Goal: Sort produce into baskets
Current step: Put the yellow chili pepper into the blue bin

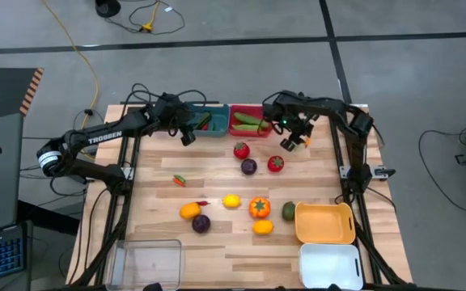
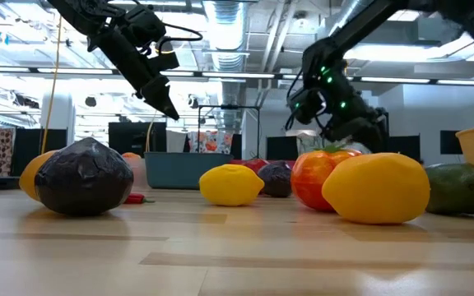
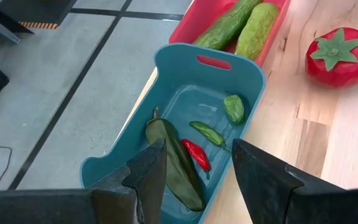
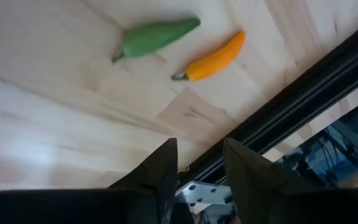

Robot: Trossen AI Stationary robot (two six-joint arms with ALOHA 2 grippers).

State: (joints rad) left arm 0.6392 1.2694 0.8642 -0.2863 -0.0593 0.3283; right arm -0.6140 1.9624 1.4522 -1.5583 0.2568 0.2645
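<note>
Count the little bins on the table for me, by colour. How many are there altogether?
Teal bin: 1
Red bin: 1
Orange-yellow bin: 1
White bin: 1
Clear bin: 1
Total: 5 bins in view

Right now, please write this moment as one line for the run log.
left gripper: open, empty, above teal basket holding peppers | right gripper: empty, over the table, near green pepper and orange pepper
</note>
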